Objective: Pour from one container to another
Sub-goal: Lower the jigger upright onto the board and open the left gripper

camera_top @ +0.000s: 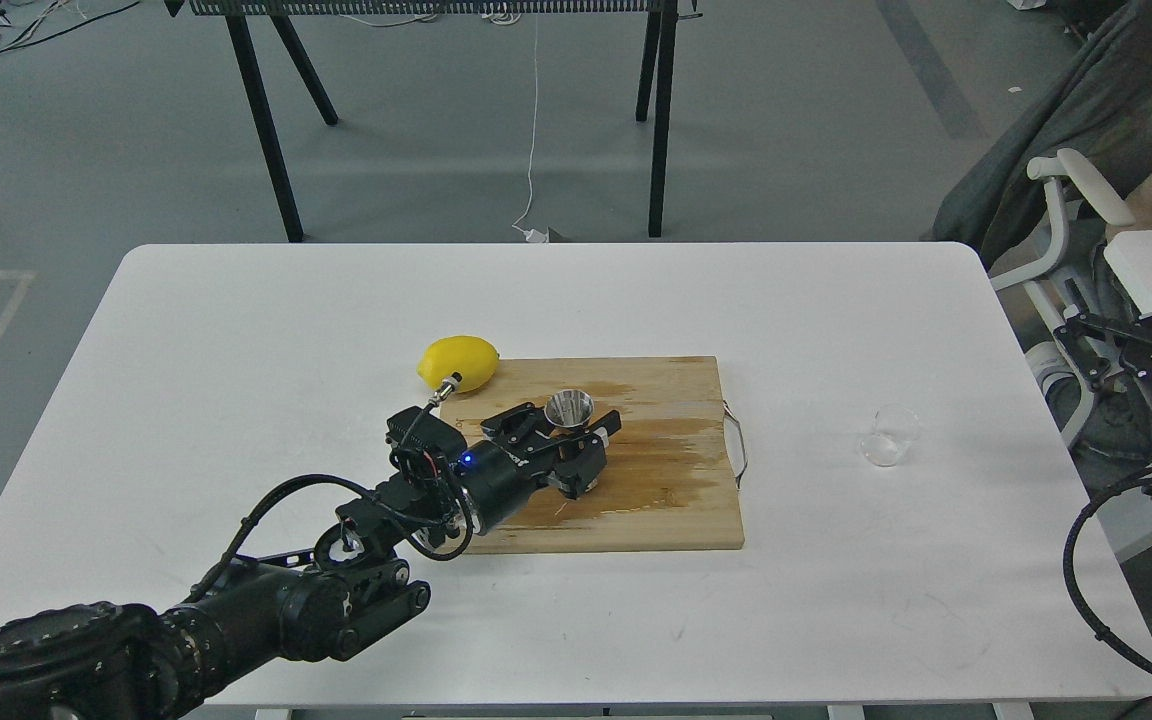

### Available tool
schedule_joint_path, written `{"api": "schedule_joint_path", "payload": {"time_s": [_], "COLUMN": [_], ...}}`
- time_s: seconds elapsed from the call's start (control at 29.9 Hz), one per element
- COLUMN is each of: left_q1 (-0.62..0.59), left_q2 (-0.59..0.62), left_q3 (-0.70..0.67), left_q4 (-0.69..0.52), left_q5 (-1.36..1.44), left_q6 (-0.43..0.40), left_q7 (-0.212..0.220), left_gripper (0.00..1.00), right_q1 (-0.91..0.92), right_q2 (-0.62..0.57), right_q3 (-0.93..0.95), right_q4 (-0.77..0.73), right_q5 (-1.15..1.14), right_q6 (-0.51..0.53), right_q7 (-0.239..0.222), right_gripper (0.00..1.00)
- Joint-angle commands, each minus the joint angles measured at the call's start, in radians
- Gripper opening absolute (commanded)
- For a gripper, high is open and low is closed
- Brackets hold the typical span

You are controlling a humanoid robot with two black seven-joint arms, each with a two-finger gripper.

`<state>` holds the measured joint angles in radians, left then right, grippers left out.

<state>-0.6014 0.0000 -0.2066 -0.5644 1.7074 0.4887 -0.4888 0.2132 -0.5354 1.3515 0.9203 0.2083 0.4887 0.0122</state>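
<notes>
Steel jigger: shiny, hourglass-shaped, standing upright on the wooden cutting board, long axis vertical, open cone facing up. Left gripper at the jigger's lower part, jaws open around it. Glass cup: clear, colourless, on the white worktop well right of the board; looks tipped, mouth toward the left, hard to confirm. Right gripper off the worktop's right edge, jaws spread. Lemon touching the board's far-left corner.
</notes>
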Motion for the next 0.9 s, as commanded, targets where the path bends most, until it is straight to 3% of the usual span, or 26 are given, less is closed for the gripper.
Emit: {"api": "schedule_joint_path", "payload": {"time_s": [0.0,0.23,0.87], "left_q1": [0.000,0.006,0.048], "left_q2": [0.000,0.000,0.000], "left_q3": [0.013,0.013,0.015], "left_q4": [-0.002,-0.005,-0.005], "left_q5": [0.000,0.001,0.003], "left_q6": [0.000,0.000,0.000], "left_q7": [0.000,0.000,0.000], "left_gripper": [0.87,0.96,0.97], "right_q1": [-0.001,-0.001,-0.008], "right_q2": [0.000,0.000,0.000], "right_q3": [0.000,0.000,0.000], "right_q4": [0.000,-0.001,0.000], "right_q5": [0.000,-0.001,0.000], "right_q6": [0.000,0.000,0.000], "right_q7": [0.000,0.000,0.000], "right_gripper": [0.99,0.99,0.99]}}
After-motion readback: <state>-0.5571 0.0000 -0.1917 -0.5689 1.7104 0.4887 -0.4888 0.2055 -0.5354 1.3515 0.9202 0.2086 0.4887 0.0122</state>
